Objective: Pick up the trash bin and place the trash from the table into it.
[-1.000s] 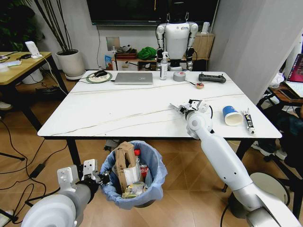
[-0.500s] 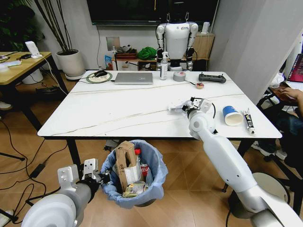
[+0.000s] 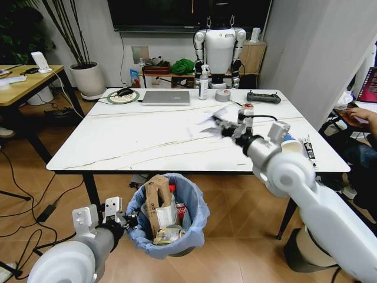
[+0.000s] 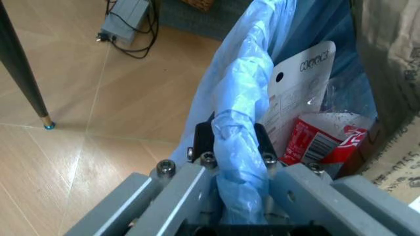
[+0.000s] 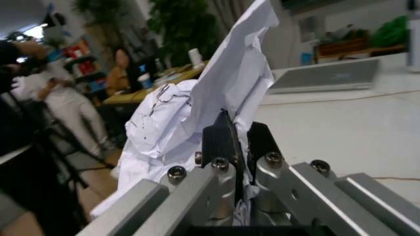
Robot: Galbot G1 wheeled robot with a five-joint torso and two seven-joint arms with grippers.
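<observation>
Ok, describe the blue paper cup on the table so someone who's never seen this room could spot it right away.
Start at the big white marble-look table and follow it to the robot's right end, behind the right gripper. The blue paper cup is there, mostly hidden by the arm; beside it lies a thin dark wrapper-like strip, but the cup is the blue piece.
</observation>
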